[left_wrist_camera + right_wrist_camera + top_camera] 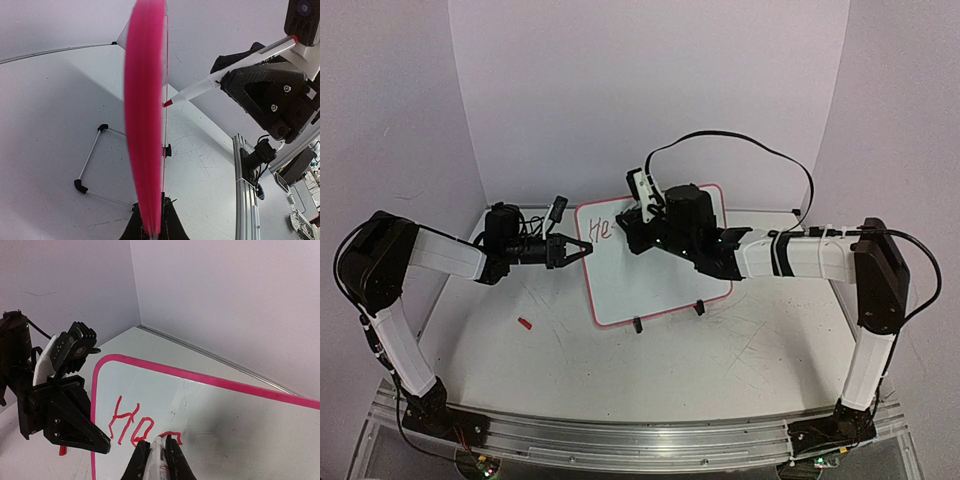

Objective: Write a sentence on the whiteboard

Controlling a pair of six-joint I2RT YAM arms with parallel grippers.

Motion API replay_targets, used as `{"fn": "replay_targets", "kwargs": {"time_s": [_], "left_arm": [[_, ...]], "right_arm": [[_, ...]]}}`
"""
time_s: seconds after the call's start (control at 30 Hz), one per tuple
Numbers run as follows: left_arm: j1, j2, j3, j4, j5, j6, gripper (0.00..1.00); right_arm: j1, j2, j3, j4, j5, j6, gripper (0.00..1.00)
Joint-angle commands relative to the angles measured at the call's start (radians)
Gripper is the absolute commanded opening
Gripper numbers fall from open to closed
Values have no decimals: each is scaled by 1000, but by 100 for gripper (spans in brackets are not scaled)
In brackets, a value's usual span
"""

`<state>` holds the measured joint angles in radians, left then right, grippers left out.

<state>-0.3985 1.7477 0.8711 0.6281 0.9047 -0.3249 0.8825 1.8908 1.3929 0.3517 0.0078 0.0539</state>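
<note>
The whiteboard (660, 285) stands up in the middle of the table (720, 370), between the two arms. It has a pink rim (145, 125) all around it. Two black clip feet (637, 324) sit at its bottom edge.

The left gripper (582, 247) is pinched tight on the left edge of the whiteboard. The right gripper (159, 452) is squeezed tight on a white marker (210, 84) with a red tip. The tip touches the white face near the top left corner.

There is red writing (132, 425) in that corner. The first letter is a big H. The next letter is round and could be an o or an e; I cannot tell which. A third mark sits right at the marker tip. The marker hides part of it, so it cannot be read.

A small red piece (525, 323) lies on the table to the left of the whiteboard, well apart from it. A black cable (740, 140) loops up over the right arm.
</note>
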Motion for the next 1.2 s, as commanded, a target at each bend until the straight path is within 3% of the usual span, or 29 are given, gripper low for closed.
{"fn": "replay_targets", "kwargs": {"time_s": [0.0,1.17], "left_arm": [[4,-8,32,2,-69,98,0],[3,-15,27,-3,-69,100,0]], "right_arm": [[2,-7,-29,1,17,11,0],[-14,-30,4,6,155,-27,0]]}}
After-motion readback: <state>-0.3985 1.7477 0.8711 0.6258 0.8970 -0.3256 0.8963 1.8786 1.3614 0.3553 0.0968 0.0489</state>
